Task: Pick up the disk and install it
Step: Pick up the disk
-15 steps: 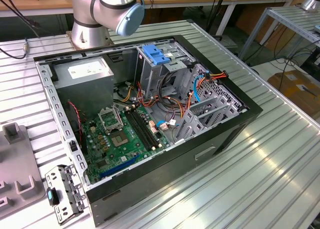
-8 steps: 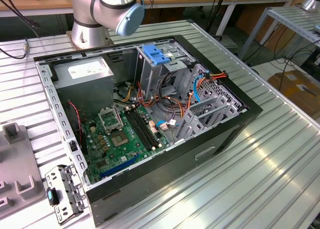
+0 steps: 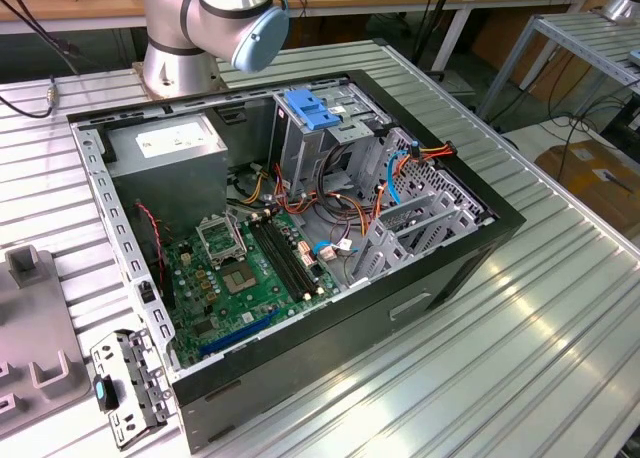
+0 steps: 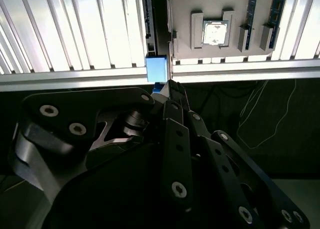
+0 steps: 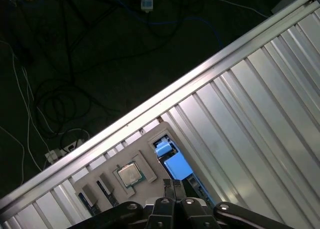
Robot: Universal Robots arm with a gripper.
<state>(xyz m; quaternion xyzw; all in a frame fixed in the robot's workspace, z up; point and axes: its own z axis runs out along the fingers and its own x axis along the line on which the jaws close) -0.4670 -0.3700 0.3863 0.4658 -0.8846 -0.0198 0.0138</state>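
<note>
Hand (image 4: 170, 87) at blue-handled disk (image 4: 156, 69)

open computer case (image 3: 420, 298) lies on ribbed metal table (image 3: 540, 348); green motherboard (image 3: 240, 278) inside.

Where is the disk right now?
In both wrist views the disk sits at the table's edge, just ahead of the claw, in the grey tray holding the processor.

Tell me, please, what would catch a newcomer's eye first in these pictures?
The open computer case lies in the middle of the exterior view, its green motherboard and coloured cables bared. In the second wrist view the gripper hangs close to the bright blue end of the disk, which sits in a grey tray carrying a silver chip.
</note>
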